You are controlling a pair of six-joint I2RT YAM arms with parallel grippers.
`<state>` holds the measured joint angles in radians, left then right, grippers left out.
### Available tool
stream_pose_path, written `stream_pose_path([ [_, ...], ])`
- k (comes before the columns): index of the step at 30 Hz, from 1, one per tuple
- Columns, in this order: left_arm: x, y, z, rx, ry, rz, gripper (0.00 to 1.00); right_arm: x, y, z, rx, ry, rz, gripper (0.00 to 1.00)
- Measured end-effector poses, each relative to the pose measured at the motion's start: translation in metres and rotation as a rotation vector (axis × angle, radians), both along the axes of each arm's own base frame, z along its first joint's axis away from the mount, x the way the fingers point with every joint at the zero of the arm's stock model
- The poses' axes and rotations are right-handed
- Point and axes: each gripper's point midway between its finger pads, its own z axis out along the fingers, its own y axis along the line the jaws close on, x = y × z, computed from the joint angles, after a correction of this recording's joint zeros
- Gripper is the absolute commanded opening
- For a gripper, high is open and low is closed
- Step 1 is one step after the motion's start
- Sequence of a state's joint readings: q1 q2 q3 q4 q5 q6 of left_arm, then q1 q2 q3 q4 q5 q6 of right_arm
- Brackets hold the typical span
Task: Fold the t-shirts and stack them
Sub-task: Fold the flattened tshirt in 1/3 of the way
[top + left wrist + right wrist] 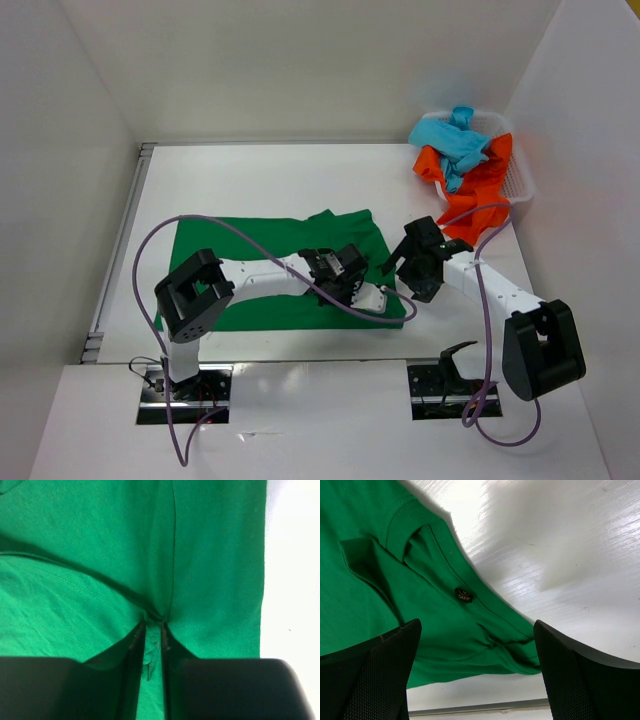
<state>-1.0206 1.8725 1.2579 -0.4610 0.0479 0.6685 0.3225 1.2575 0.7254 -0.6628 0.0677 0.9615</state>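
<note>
Okay, green t-shirt point(250, 250) lay spread flat on the left half of the white table point(250, 180), collar point(400, 522) end toward the right. Left claw point(152, 625) was down on it near that end, jaws nearly closed, pinching a small ridge of green cloth between them. Right claw point(476, 630) hung just above the collar and its black tag point(463, 595), jaws wide apart, holding nothing. Far right, blue t-shirt point(455, 140) and orange t-shirt point(480, 190) sat crumpled in the white basket point(522, 185), orange spilling over the rim.

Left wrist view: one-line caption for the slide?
Close-up: left jaws pinching a ridge of the green cloth t-shirt spread on the white table.
</note>
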Motion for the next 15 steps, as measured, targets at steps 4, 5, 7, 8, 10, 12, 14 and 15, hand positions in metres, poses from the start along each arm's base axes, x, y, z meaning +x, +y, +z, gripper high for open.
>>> stream_pose_path([
  [4,0.001,0.002,-0.001,0.006,-0.007,0.005,0.08,0.001,0.0,0.0,0.001,-0.004,0.0,0.97],
  [5,0.001,0.002,-0.001,0.006,-0.009,0.005,0.03,0.001,0.001,0.0,0.002,-0.005,0.0,0.97],
  [7,0.002,0.002,-0.002,0.005,-0.008,0.021,0.0,0.001,0.001,0.001,0.004,-0.006,0.001,0.97],
  [8,0.002,0.002,-0.003,0.006,-0.007,0.027,0.0,0.001,0.001,0.001,0.005,-0.006,0.001,0.97],
  [10,0.005,0.005,-0.004,0.006,-0.004,0.045,0.0,0.002,0.001,0.001,0.006,-0.007,0.002,0.97],
  [12,0.008,0.007,-0.004,0.001,0.002,0.076,0.0,0.002,0.001,0.001,0.006,-0.009,0.002,0.97],
  [14,0.015,0.013,-0.004,-0.003,0.012,0.121,0.0,0.002,0.001,0.0,0.007,-0.01,0.001,0.97],
  [15,0.021,0.018,-0.004,-0.008,0.02,0.161,0.0,0.002,0.001,0.0,0.007,-0.009,0.001,0.97],
])
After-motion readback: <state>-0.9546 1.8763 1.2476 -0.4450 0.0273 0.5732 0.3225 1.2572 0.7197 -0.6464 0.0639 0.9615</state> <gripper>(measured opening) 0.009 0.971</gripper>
